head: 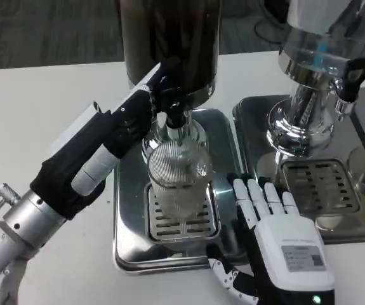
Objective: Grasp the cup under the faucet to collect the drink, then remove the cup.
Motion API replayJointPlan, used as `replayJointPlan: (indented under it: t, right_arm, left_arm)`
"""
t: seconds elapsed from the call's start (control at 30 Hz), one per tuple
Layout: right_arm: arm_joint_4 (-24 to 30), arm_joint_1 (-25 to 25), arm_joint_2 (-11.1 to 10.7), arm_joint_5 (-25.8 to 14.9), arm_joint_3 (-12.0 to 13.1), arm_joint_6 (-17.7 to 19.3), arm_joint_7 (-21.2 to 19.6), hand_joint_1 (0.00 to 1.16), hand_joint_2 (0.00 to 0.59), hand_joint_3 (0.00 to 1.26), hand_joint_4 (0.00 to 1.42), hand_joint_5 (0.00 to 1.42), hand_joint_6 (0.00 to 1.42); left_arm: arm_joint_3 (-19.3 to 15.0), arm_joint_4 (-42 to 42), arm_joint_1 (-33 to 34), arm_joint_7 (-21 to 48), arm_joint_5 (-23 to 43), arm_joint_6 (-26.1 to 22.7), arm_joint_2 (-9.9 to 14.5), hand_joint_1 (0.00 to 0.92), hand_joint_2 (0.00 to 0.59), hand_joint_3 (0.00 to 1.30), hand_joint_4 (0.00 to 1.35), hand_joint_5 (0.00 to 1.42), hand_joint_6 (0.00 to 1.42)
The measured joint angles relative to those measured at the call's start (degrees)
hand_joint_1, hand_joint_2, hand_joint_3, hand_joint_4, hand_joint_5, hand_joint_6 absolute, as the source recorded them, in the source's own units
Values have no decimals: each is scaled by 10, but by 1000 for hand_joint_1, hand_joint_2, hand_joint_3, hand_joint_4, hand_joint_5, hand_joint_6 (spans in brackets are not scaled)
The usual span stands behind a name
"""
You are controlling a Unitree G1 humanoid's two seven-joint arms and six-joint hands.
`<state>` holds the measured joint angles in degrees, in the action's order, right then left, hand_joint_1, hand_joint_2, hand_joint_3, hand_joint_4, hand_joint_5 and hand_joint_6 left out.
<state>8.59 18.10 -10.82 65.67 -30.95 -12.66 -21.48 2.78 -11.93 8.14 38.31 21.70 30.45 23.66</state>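
the right hand (277, 232) lies at the near edge of the table (42, 95), back up, fingers straight and close together on the near right part of the steel drip tray (128, 210), just right of the cup (179, 181), holding nothing. the ribbed clear cup stands upright on the tray's slotted grate, directly under the faucet (172, 108). the left hand (115, 136) reaches in from the left, fingertips at the black faucet lever; whether they grip it i cannot tell. a second dispenser (315, 76) stands at the far right.

A drinks station in an office-like room: two beverage dispensers (169, 44) on steel drip trays (128, 190), white surface (30, 95), grey carpet (42, 28).
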Motion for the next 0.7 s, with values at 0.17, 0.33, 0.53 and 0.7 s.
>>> replayJointPlan:
  t: [0.17, 0.33, 0.53, 0.7]
  right_arm:
    - [0, 0, 2, -1, 4, 0, -2, 456, 358, 0, 0, 0, 0]
    - [0, 0, 3, -10, 10, 0, -2, 456, 358, 0, 0, 0, 0]
    - [-2, -3, 1, -18, 12, 0, -2, 456, 358, 0, 0, 0, 0]
    - [-2, -10, -1, -18, 10, 0, 0, 457, 361, 0, 0, 0, 0]
  left_arm:
    - [-3, -8, 18, 10, -12, -6, -9, 0, 79, 60, 0, 49, 13]
    - [-3, -7, 24, 16, -26, -8, -14, 0, 85, 97, 0, 86, 46]
    - [-9, 11, 14, 14, -61, 10, -8, 0, 87, 113, 0, 110, 62]
    - [-13, 18, 10, 1, -115, 53, 3, 0, 90, 120, 0, 114, 64]
